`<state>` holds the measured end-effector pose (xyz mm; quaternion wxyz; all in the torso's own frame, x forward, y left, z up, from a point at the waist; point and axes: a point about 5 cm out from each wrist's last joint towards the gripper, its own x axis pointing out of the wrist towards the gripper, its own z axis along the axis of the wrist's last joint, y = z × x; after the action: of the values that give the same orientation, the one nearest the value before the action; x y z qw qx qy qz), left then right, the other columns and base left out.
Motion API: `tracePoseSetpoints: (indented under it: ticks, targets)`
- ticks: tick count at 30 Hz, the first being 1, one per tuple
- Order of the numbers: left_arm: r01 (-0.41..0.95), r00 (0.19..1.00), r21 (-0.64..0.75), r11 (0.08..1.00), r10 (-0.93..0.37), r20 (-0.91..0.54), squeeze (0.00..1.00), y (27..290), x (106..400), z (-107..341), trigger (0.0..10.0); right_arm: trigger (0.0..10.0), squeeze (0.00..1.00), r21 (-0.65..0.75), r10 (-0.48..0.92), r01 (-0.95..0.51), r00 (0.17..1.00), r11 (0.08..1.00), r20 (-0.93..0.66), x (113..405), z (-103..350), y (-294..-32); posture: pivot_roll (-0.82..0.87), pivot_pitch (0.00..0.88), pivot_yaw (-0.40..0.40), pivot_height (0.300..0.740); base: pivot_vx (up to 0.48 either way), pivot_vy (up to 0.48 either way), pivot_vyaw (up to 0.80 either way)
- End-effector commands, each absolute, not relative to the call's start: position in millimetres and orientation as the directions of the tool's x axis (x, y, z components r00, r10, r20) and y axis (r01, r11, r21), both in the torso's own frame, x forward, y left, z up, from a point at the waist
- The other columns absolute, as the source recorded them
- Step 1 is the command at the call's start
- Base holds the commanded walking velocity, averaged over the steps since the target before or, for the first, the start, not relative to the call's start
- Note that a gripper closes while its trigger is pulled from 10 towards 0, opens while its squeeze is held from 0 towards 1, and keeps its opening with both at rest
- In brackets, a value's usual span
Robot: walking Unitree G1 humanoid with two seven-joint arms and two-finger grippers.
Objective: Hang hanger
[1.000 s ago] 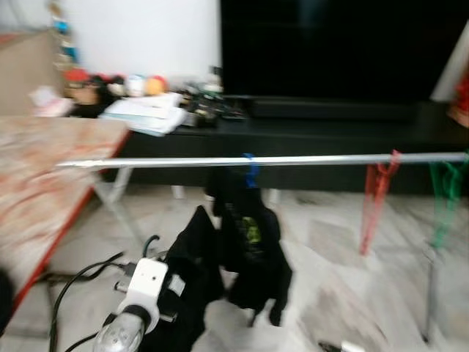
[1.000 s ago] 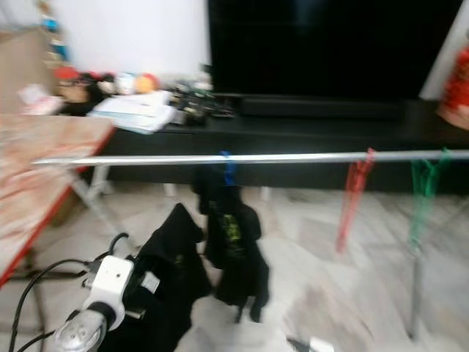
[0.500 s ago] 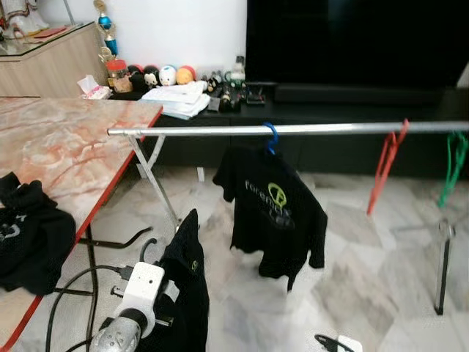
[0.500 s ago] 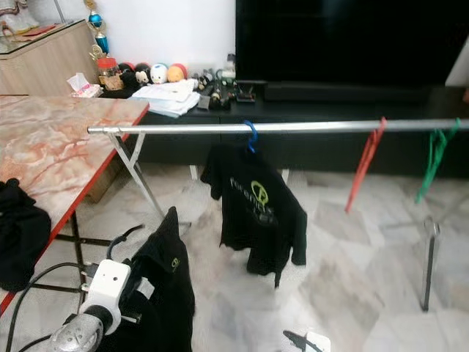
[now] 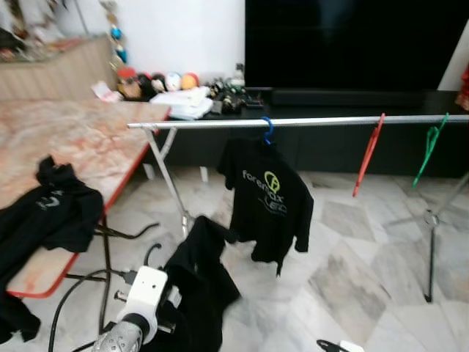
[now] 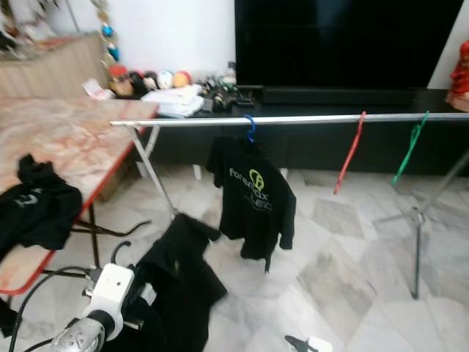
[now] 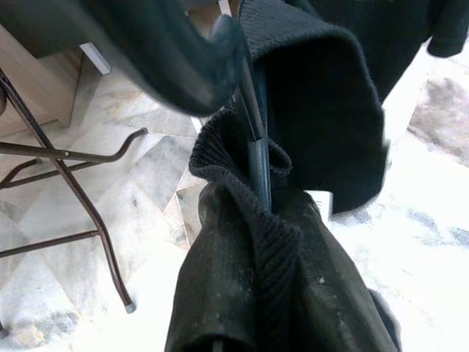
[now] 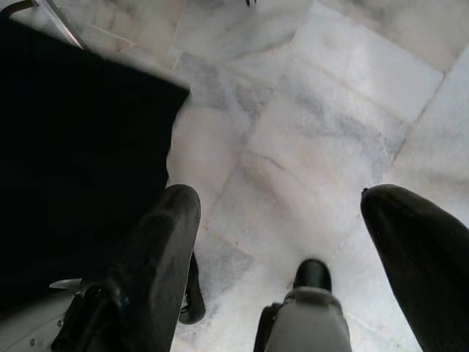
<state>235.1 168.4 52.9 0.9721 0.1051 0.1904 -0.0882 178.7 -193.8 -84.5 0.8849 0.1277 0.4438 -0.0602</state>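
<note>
A silver rail runs across the room on thin stands. On it hang a black T-shirt on a blue hanger, a bare red hanger and a bare green hanger. My left arm is low at the near left. Its gripper is shut on the neck of a dark hanger that carries a black garment, whose ribbed collar bunches around the neck. This garment hangs below and in front of the rail. My right gripper is open over the marble floor.
A marble-topped table with a red edge stands on the left, with black clothes lying on it. Behind the rail are a low black TV cabinet and a big dark screen. The rail's stand legs rest on the floor.
The camera has shifted and the blur has cleared, so more of the table shows. The black garment in my left gripper has swung out to the right.
</note>
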Motion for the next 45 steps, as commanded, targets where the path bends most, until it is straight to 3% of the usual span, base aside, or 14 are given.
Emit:
tracePoseSetpoints:
  ticks: [1, 4, 8, 12, 17, 18, 21, 27, 31, 34, 39, 45]
  targets:
    - [0.251, 0.915, 0.185, 0.95, -0.17, -0.367, 0.0, 165.8, 241.4, 64.2, 10.0, 10.0, 0.0, 0.184, 0.036, 0.176, 0.622, 0.967, -0.782, 183.7, -82.2, -189.1, 0.09, 0.047, 0.024, 0.74, 0.0, 0.0, 0.0]
    - [0.337, 0.883, 0.181, 0.924, -0.243, -0.401, 0.0, 162.0, 242.3, 64.8, 10.0, 10.0, 0.0, 0.193, 0.075, 0.118, 0.637, 0.974, -0.767, 186.0, -80.4, -188.0, 0.1, 0.045, 0.022, 0.74, 0.0, 0.0, 0.0]
    - [0.459, 0.817, 0.189, 0.868, -0.33, -0.473, 0.0, 158.8, 243.8, 64.5, 10.0, 10.0, 0.0, 0.175, 0.21, -0.118, 0.641, 0.977, -0.739, 192.8, -75.0, -182.8, 0.1, 0.043, 0.021, 0.74, 0.0, 0.0, 0.0]
    - [0.542, 0.756, 0.18, 0.821, -0.384, -0.53, 0.0, 154.6, 249.8, 63.0, 10.0, 10.0, 0.0, 0.189, 0.396, -0.384, 0.584, 0.904, -0.709, 197.0, -69.6, -171.5, 0.08, 0.034, 0.02, 0.74, 0.0, 0.0, 0.0]
    - [0.527, 0.769, 0.188, 0.829, -0.37, -0.522, 0.0, 152.2, 263.8, 67.8, 10.0, 10.0, 0.0, 0.263, 0.539, -0.509, 0.527, 0.819, -0.657, 196.9, -65.4, -160.7, 0.07, 0.033, 0.024, 0.74, 0.0, 0.0, 0.0]
    - [0.523, 0.769, 0.181, 0.833, -0.37, -0.521, 0.0, 150.8, 266.9, 69.4, 10.0, 10.0, 0.0, 0.277, 0.587, -0.556, 0.518, 0.784, -0.622, 205.6, -58.7, -157.2, 0.07, 0.034, 0.025, 0.74, 0.0, 0.0, 0.0]
    - [0.541, 0.759, 0.167, 0.824, -0.394, -0.518, 0.0, 143.0, 273.6, 75.0, 10.0, 10.0, 0.0, 0.266, 0.727, -0.699, 0.519, 0.664, -0.449, 268.2, -6.8, -146.4, 0.07, 0.041, 0.021, 0.74, 0.0, 0.0, 0.0]
    - [0.602, 0.73, 0.159, 0.783, -0.458, -0.507, 0.0, 124.0, 282.1, 87.9, 10.0, 10.0, 0.0, 0.281, 0.747, -0.697, 0.562, 0.659, -0.355, 277.6, 5.2, -146.0, 0.08, 0.049, 0.016, 0.74, 0.0, 0.0, 0.0]
    - [0.632, 0.711, 0.163, 0.758, -0.484, -0.51, 0.0, 116.2, 286.7, 93.8, 10.0, 10.0, 0.0, 0.324, 0.83, -0.776, 0.433, 0.541, -0.35, 274.5, 7.4, -140.7, 0.08, 0.051, 0.014, 0.74, 0.0, 0.0, 0.0]
    - [0.64, 0.707, 0.163, 0.751, -0.493, -0.507, 0.0, 113.1, 288.9, 96.8, 10.0, 10.0, 0.0, 0.336, 0.839, -0.781, 0.412, 0.526, -0.356, 274.0, 7.4, -140.3, 0.08, 0.052, 0.013, 0.74, 0.0, 0.0, 0.0]
    - [0.663, 0.695, 0.165, 0.73, -0.52, -0.496, 0.0, 103.7, 291.6, 105.0, 10.0, 10.0, 0.0, 0.238, 0.774, -0.754, 0.511, 0.612, -0.374, 280.0, 9.9, -147.9, 0.08, 0.052, 0.01, 0.74, 0.0, 0.0, 0.0]
    - [0.667, 0.701, 0.183, 0.723, -0.525, -0.482, 0.0, 100.4, 290.9, 112.1, 10.0, 10.0, 0.0, 0.217, 0.752, -0.73, 0.568, 0.648, -0.335, 282.5, 12.9, -150.7, 0.08, 0.054, 0.007, 0.74, 0.0, 0.0, 0.0]
